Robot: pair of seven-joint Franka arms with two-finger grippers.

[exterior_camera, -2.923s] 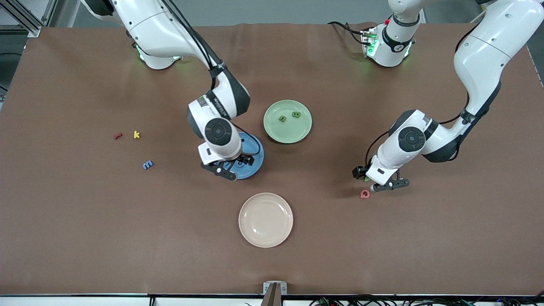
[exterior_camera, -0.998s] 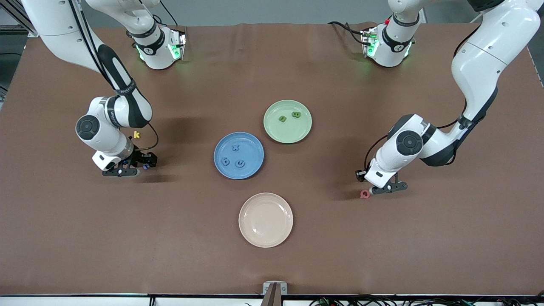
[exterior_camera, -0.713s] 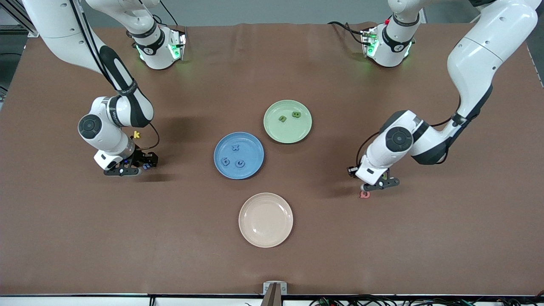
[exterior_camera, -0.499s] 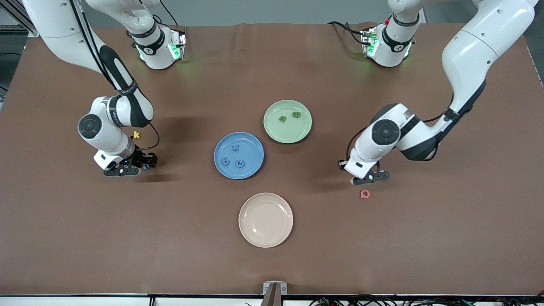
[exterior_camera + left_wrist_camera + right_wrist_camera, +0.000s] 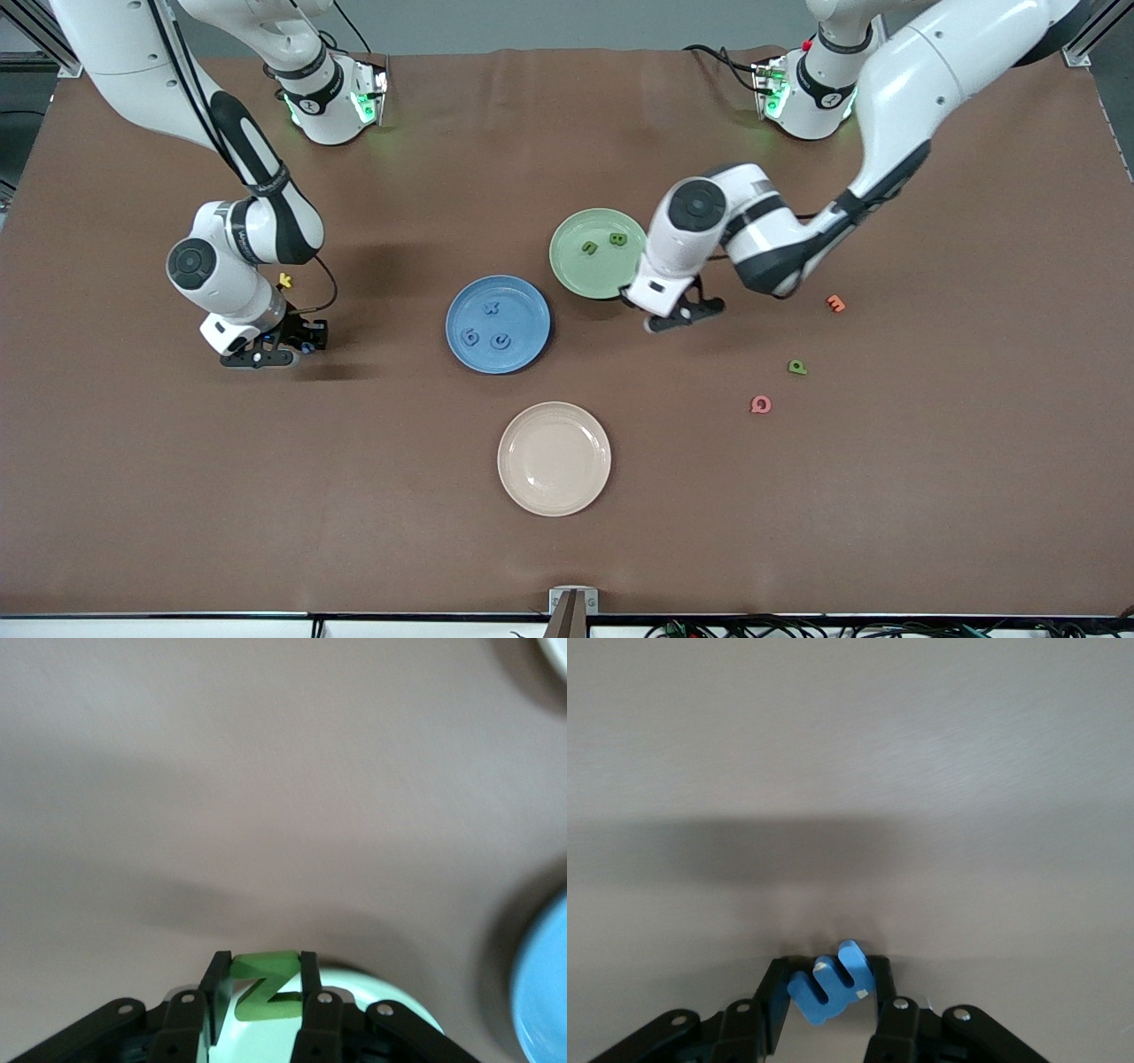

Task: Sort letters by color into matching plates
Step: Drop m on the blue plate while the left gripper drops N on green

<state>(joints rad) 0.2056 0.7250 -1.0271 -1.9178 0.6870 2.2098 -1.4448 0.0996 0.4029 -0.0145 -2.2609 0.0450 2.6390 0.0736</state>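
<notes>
Grippers are both gripping: we are seeing the left gripper (image 5: 259,997) clasping a green Z (image 5: 262,985) over the pale green plate (image 5: 576,266), the right gripper (image 5: 830,997) pinching a blue letter (image 5: 831,981) at the tabletop (image 5: 886,487)

Blue letter (image 5: 831,990) between claw (image 5: 830,992) fingers

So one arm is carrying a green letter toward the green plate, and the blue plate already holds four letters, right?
Not quite: the front view shows only three letters on the blue plate. The left gripper does hold a green letter Z at the edge of the green plate.
</notes>
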